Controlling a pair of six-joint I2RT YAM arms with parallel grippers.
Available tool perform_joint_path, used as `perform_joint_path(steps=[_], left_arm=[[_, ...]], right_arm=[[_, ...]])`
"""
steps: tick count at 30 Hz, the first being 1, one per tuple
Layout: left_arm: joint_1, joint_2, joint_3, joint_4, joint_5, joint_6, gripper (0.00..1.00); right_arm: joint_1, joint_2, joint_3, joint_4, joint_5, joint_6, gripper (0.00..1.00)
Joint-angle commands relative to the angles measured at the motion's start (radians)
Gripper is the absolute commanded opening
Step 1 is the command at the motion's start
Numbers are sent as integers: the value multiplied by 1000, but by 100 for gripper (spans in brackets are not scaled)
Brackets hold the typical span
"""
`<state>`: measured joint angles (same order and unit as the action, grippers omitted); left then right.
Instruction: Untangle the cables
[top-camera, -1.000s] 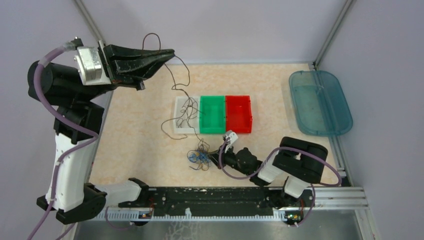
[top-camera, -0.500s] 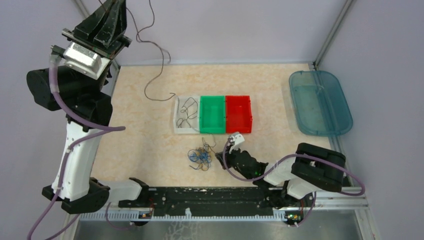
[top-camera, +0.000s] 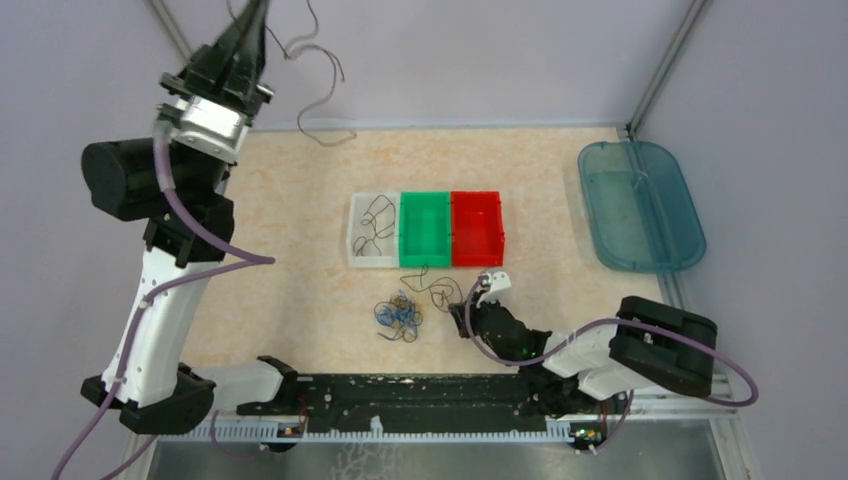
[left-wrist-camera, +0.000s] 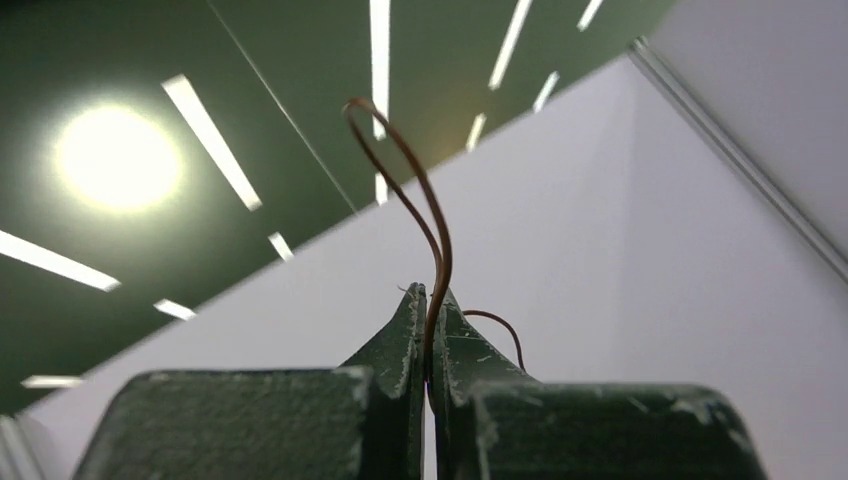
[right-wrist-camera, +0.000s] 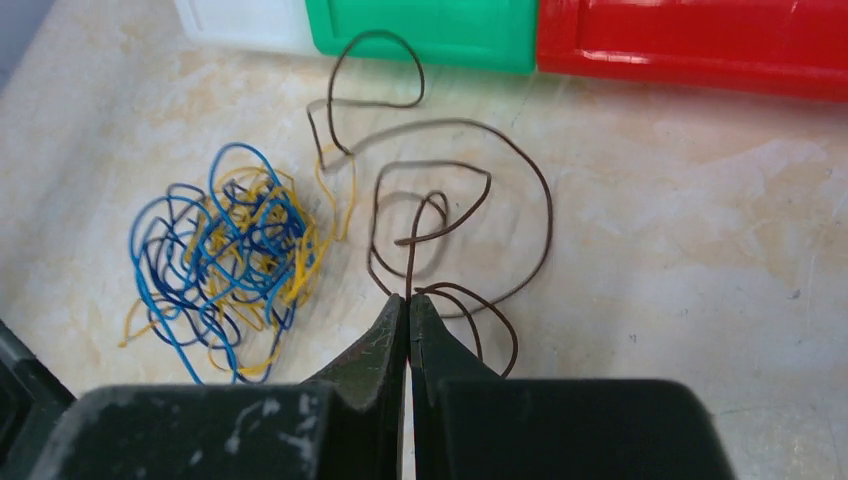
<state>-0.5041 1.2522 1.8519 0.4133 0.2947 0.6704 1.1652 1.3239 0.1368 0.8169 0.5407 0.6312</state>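
A tangled bundle of blue and yellow cables (top-camera: 399, 316) lies on the table in front of the bins; it also shows in the right wrist view (right-wrist-camera: 225, 255). My right gripper (right-wrist-camera: 408, 300) is shut on a loose dark brown cable (right-wrist-camera: 530, 190) that curls on the table right of the bundle, also seen from above (top-camera: 432, 283). My left gripper (left-wrist-camera: 428, 298) is raised high at the back left, pointing up, and is shut on another brown cable (left-wrist-camera: 425, 195) that dangles in the air (top-camera: 322, 98). More brown cables (top-camera: 372, 228) lie in the white bin.
A white bin (top-camera: 353, 238), a green bin (top-camera: 425, 194) and a red bin (top-camera: 476, 194) stand in a row mid-table. A teal tray (top-camera: 640, 205) lies at the far right. Grey walls enclose the table on three sides.
My left arm has swung upward, lifting its brown cable a little higher in the air. My right gripper has drawn back to the right, pulling a brown cable out of the bundle.
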Motion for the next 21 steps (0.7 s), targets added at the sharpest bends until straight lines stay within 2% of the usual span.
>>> perform_joint_path(steps=[1,4,7,21], left_arm=[[-3,-85,-254,-207,48,-106,0],[-3,-146,-504,-164,31,-91,0],[-2,-160,-631,-130,-1,-111,0],[32,-82,-813,-65,-15,-57,0]], right_arm=[[12,-120,-6,118,25,-17,0],[12,-223,9,67,1,-46,0],[12,-316,20,2,-3,-64,0],[12,-555,19,-149,-12,-94,0]])
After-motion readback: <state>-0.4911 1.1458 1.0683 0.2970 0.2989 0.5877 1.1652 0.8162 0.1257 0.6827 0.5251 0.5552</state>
